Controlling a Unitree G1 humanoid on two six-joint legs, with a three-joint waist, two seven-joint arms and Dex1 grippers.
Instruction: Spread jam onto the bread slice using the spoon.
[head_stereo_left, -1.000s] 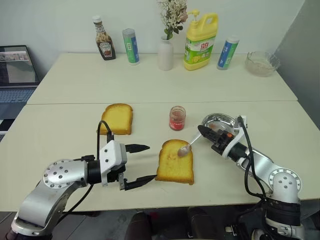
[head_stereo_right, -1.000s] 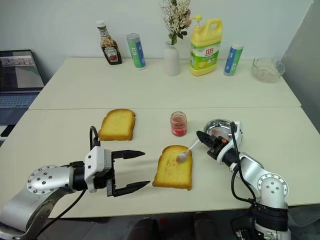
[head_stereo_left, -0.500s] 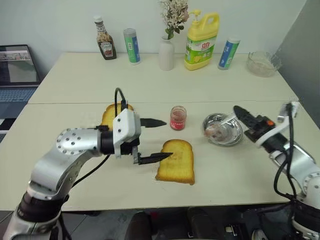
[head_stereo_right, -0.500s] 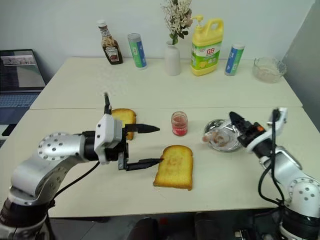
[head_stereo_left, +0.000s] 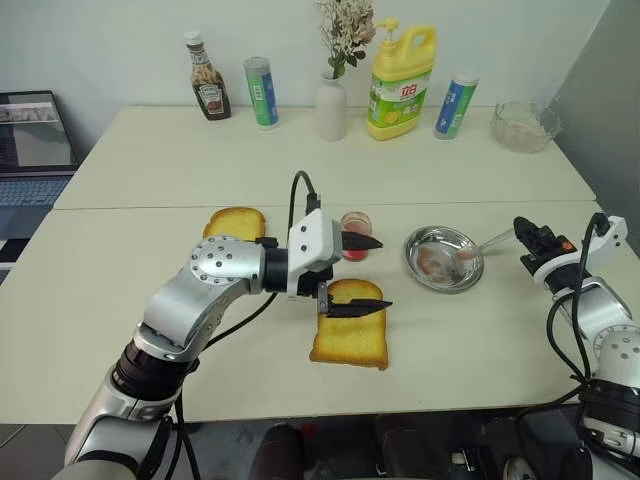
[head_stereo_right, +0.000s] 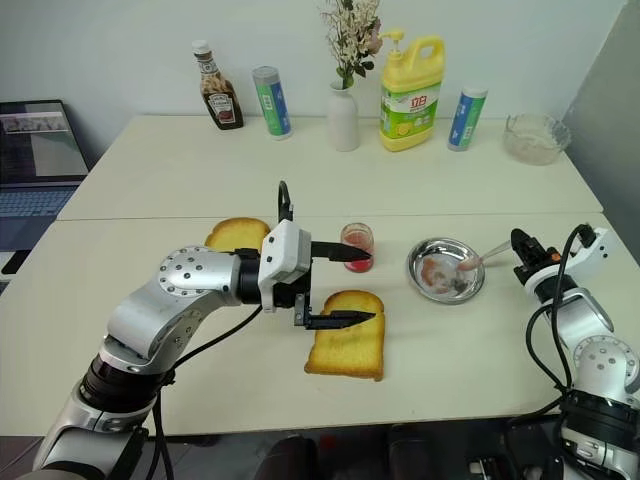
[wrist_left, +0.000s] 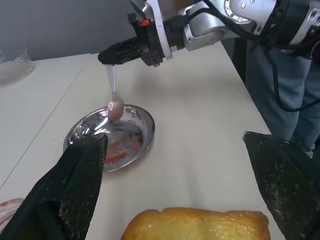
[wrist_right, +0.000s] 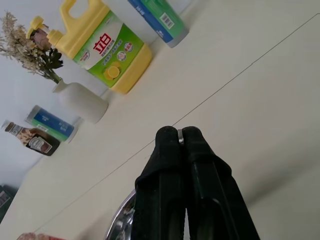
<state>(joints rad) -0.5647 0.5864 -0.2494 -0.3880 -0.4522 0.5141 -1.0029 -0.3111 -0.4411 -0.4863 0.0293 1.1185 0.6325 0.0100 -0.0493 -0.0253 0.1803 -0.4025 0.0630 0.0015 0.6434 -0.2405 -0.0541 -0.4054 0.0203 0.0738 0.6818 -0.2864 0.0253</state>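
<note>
On your cream table, the right gripper pinched the spoon, bowl over the steel dish. Left gripper hung wide above the bread slice, the jam apparently just behind its upper finger.

The left gripper is hovering with fingers spread over the bread slice, one finger crossing in front of the jam. The right gripper is pinching the spoon, its bowl seemingly resting just above the steel dish.
</note>
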